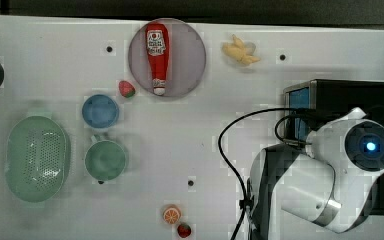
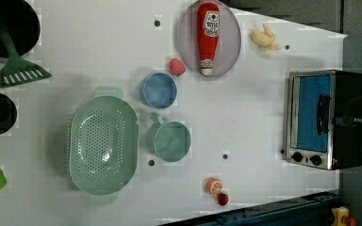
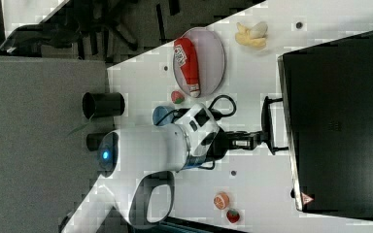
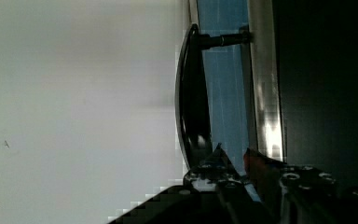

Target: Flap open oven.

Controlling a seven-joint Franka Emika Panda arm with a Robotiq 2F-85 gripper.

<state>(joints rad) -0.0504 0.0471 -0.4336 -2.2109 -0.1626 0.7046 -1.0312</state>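
While the boxy oven sits at the left view's right edge of the smooth white desk, its blue-tinted glass door stands closed inside a shiny metal frame. Beside it, the gripper has its narrowly parted fingers on the door side of the curved, glossy black bar handle. Round black knobs line the front.

Ketchup bottle label illegible; oven warning triangle (red).
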